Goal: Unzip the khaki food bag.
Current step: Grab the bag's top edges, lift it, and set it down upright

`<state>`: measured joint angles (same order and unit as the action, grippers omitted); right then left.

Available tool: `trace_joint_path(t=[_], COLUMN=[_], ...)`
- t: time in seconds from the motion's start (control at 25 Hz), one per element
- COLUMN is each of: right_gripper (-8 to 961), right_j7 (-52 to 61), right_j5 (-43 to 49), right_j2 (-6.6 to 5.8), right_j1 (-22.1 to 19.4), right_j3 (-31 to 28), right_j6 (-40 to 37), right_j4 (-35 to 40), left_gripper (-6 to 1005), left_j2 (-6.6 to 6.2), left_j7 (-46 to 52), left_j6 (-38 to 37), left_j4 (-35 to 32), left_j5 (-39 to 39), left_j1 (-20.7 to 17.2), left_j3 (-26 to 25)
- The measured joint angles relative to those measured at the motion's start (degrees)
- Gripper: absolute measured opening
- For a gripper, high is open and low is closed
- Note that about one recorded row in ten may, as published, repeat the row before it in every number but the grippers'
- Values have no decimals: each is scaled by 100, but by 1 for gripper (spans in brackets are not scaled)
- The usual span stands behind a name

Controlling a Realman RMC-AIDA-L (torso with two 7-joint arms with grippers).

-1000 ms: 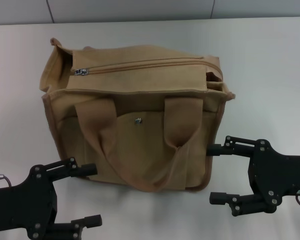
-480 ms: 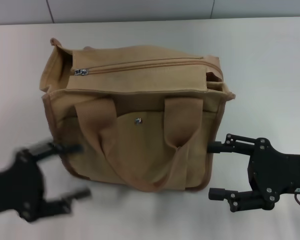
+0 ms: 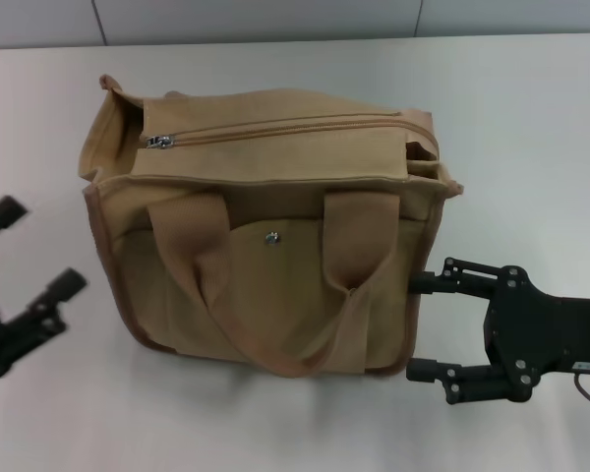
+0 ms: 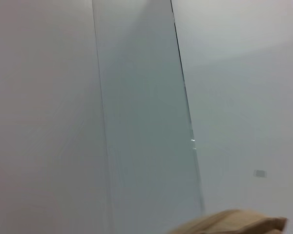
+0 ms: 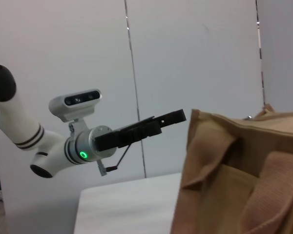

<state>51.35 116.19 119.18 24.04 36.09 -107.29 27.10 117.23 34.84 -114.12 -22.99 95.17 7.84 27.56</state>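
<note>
Khaki food bag (image 3: 265, 236) zipped, between left end effector (image 3: 25, 251) and right end effector (image 3: 421, 327), both apart.

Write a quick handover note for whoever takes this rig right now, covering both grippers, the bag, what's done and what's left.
Left gripper: open, empty, raised beside the bag's left end, not touching it.
Right gripper: open, empty, low at the bag's front right corner; whether its upper finger touches the fabric cannot be told.
Khaki food bag: upright on the white table, handles drooping over the front pocket.
Zipper: looks fully closed, silver pull at the bag's left end.
Done: nothing yet on the zipper.
Left: grip the pull, probably steady the bag, draw the zipper toward the right end.
</note>
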Motion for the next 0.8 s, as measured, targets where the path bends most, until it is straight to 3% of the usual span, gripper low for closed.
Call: trace_joint_path(t=[0.16,0.48,0.8], right_gripper=[840,840,840], right_j7=[14,24,27], right_j5=[0,0,0], right_j2=[0,0,0], right_j1=[37,12,5], right_j3=[35,-4,-5], right_j6=[38,42,82], right_j4=[4,6,5], left_gripper=[737,604,518], left_j2=[127,146,144], left_j7=[23,-155,-185], left_j6=[433,1191,1278], left_j4=[185,760,821], left_j5=[134,98,97], left_j1=[319,664,727], left_j3=[166,67,71])
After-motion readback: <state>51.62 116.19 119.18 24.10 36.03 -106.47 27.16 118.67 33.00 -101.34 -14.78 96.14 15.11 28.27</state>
